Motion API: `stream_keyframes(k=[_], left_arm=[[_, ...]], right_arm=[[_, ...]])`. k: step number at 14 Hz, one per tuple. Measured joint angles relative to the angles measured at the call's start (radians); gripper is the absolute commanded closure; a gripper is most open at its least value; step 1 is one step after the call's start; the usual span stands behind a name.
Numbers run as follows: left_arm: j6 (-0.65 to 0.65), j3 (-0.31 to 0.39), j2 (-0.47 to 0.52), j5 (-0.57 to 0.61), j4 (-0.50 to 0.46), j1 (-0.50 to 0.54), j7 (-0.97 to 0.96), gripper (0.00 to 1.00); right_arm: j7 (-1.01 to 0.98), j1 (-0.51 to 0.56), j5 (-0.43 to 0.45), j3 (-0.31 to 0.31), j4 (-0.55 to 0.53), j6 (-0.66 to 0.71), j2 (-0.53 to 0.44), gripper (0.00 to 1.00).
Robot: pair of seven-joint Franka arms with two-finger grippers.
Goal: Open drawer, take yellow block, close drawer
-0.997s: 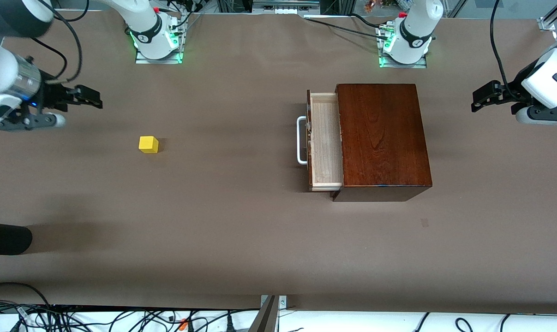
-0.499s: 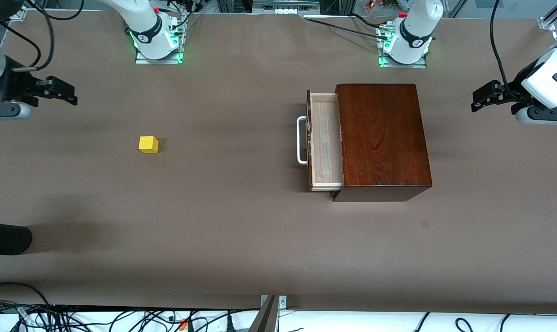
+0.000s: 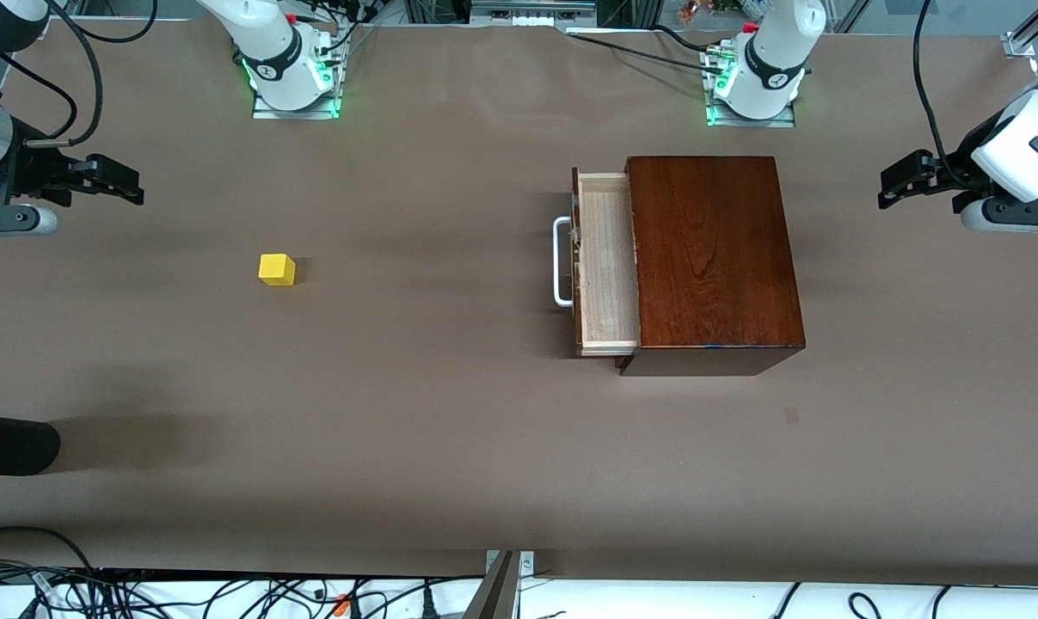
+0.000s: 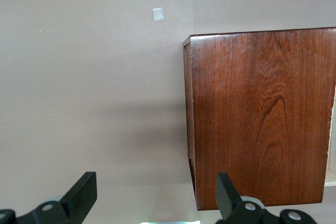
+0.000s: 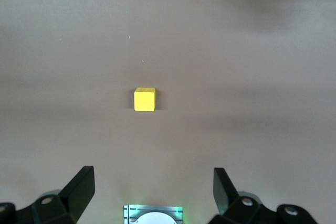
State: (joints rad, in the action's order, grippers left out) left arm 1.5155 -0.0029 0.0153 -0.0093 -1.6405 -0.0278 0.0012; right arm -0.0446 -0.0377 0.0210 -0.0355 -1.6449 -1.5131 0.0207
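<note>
Fingers: right gripper spread wide, empty, over bare table at its own end; left gripper likewise spread, waiting beside wooden box | yellow block out on table | drawer ajar, empty | I'd push handle squarely.

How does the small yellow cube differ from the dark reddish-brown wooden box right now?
The small bright-yellow cube is far smaller than the dark reddish-brown wooden box. The cube is plain and solid yellow; the box shows wood grain and has a pale wooden drawer with a white bar handle pulled partly out. The cube lies toward the right arm's end of the table, the box toward the left arm's. Both rest on the brown table, untouched by any gripper.
</note>
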Motion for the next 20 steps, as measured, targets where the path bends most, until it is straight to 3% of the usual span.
stream_keyframes(k=[20], left_arm=[[-0.015,0.0,0.0,0.0,0.0,-0.005,0.0,0.0]], right_arm=[[0.049,0.01,-0.001,0.007,0.037,-0.031,0.023,0.0]])
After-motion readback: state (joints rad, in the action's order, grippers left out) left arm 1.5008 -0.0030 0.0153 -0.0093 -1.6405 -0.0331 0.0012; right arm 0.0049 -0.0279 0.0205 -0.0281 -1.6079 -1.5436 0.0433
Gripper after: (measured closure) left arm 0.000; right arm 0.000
